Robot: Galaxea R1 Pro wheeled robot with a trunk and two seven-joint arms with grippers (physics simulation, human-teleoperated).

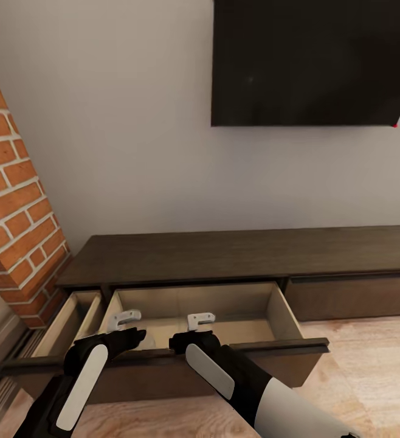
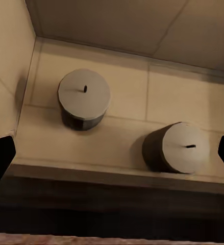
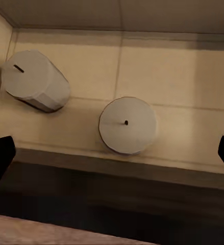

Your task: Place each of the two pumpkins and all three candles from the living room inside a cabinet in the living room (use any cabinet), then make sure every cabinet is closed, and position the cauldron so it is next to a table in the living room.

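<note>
Candles, two of them, are seen standing upright on the pale beige floor of an open cabinet drawer [image 1: 273,310], well apart from each other. In the left wrist view one candle [image 2: 84,98] is parked near the drawer's side wall and the other candle [image 2: 179,148] sits close to the front lip, both short grey cylinders with a tiny dark wick on top. The same pair is picked up in the right wrist view, one [image 3: 34,80] by the corner and one [image 3: 127,124] just behind the front board.

The cabinet [image 1: 236,252], a long low dark-brown unit, is set against the pale wall under a black wall-mounted TV [image 1: 312,61], with a brick column [image 1: 14,207] at its left end. The middle drawer is pulled all the way out, and a narrower drawer [image 1: 72,316] beside it is pulled out too. A wooden floor [image 1: 370,365] is seen in front.

The left gripper [image 1: 124,317] and the right gripper [image 1: 200,319] are both held over the open middle drawer, just above its front edge. On each, the fingers are spread wide apart with nothing between them, which is confirmed by the dark fingertips at the outer edges of both wrist views.
</note>
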